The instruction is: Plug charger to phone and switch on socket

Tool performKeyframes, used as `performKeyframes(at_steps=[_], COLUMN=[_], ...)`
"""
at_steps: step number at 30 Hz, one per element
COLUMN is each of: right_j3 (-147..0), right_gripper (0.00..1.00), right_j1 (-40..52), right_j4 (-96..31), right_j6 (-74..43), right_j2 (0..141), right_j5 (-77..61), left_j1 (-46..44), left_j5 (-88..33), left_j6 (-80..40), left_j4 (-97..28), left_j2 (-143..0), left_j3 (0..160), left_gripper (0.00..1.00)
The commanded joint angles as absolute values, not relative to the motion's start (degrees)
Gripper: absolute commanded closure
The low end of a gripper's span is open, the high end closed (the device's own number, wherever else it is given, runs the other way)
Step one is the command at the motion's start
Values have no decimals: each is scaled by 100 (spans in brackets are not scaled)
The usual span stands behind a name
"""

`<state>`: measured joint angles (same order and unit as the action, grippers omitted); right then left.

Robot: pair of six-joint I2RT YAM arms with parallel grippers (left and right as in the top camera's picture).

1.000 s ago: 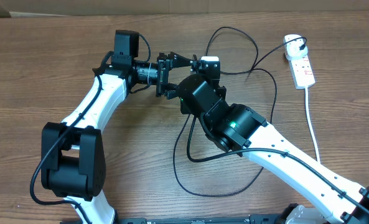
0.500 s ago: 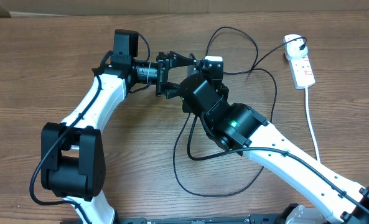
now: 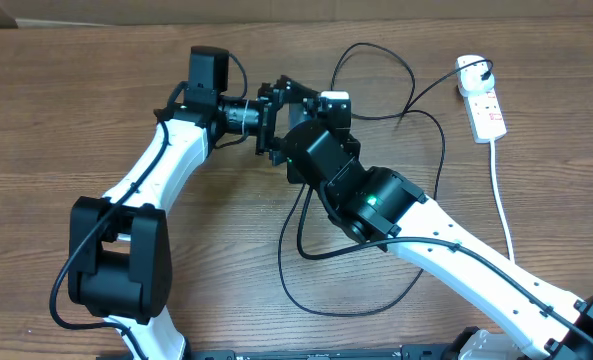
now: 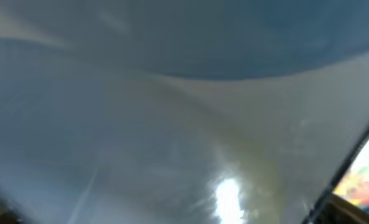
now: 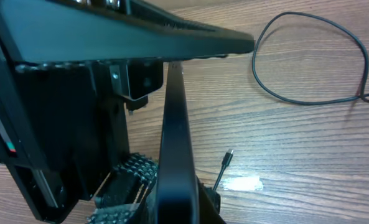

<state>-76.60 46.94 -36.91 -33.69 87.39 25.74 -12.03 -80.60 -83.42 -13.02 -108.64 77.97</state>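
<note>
Left arm reaches from lower left to upper centre. Left gripper [image 3: 276,118] has jaws spread wide; grip on anything unclear. Right arm crosses from lower right. Right gripper [image 3: 294,140] has jaws pressed together; what they pinch is unclear.

Phone [image 5: 172,143]: slim black edge upright between the grippers, with its glossy pale screen filling the left wrist view.

Charger [image 3: 442,150]: thin black cable looped over the wooden table [image 3: 76,120], connector tip [image 5: 224,160] just right of the phone.

Socket [image 3: 486,112]: white strip, upper right

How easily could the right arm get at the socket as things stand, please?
Probably yes. The socket lies in the open at the table's right, on that arm's side; only loops of the charger cross the wood between. The right arm would first have to back away from the left arm.
</note>
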Motion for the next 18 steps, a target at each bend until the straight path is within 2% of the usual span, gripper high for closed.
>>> performKeyframes(at_steps=[1, 10, 18], right_j3=[-7835, -7889, -7889], right_gripper=[96, 96, 96], right_j1=[4707, 4672, 4062], right_j4=[-3605, -3660, -4042], right_j6=[-3299, -3291, -3284], right_j2=[8661, 8364, 8346], right_j5=[2663, 2856, 2952], left_j1=[-1236, -1221, -1074], left_j5=[-8117, -7881, -7738], left_j6=[-8265, -8315, -8313], left_j4=[-1256, -1256, -757], left_j2=[-10680, -10680, -10680], left_j3=[7891, 7891, 7891], left_gripper=[5, 0, 0])
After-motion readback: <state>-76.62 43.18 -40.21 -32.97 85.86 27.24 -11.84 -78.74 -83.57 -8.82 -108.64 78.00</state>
